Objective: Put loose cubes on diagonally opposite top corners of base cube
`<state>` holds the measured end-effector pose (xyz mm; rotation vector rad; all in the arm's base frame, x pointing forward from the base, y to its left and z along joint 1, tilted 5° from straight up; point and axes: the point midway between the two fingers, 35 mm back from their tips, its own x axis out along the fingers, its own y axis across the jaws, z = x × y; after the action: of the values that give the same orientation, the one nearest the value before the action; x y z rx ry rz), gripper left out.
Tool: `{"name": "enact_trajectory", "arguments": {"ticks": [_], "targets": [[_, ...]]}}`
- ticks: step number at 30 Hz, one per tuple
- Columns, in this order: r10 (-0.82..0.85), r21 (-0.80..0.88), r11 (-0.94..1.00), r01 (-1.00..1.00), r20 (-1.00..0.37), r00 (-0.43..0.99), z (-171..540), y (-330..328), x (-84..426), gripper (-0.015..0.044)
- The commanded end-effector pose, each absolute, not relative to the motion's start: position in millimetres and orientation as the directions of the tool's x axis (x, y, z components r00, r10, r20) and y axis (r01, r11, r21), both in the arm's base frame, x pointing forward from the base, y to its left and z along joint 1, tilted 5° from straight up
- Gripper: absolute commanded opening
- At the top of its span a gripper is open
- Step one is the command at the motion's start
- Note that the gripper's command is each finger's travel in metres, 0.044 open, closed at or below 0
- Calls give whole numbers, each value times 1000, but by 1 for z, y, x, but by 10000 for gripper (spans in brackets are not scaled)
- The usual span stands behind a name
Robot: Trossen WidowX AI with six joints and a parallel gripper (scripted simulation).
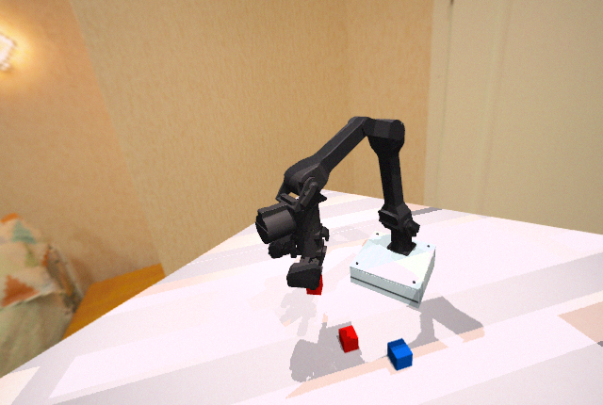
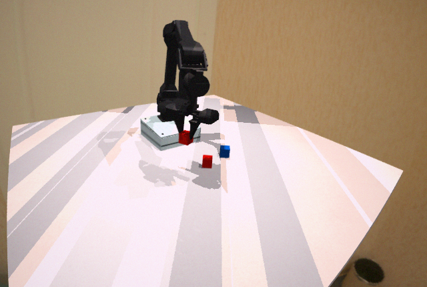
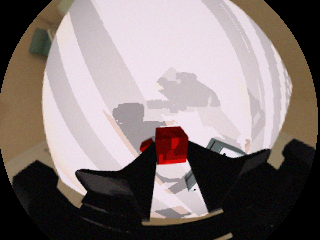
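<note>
My gripper [image 2: 186, 135] [image 3: 170, 144] is shut on a red cube [image 1: 317, 289] [image 2: 185, 137] [image 3: 171, 145], held between the fingertips above the table. In the top view the near finger hides part of this cube. The other red cube [image 1: 349, 338] [image 2: 207, 161] stands on the table; it shows partly behind the left finger in the wrist view [image 3: 146, 145]. The blue cube [image 1: 399, 354] [image 2: 225, 151] stands on the table a short way from that red cube, with a gap between them. Nothing lies on top of either standing cube. The blue cube is not visible in the wrist view.
The pale box under the arm's base [image 1: 384, 281] [image 2: 155, 129] stands behind the cubes. The striped table top [image 1: 146, 342] [image 2: 137, 242] carries shadows of the arm, one over the standing red cube's surroundings.
</note>
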<state>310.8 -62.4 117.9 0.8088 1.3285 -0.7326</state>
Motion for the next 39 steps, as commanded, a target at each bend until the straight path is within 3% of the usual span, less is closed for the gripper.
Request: {"name": "enact_trajectory", "arguments": {"ticks": [1, 39], "targets": [[-4, 89, 518, 851, -994, 107, 115, -50, 313, 105], [6, 97, 353, 931, -995, 101, 90, 70, 303, 105]]}}
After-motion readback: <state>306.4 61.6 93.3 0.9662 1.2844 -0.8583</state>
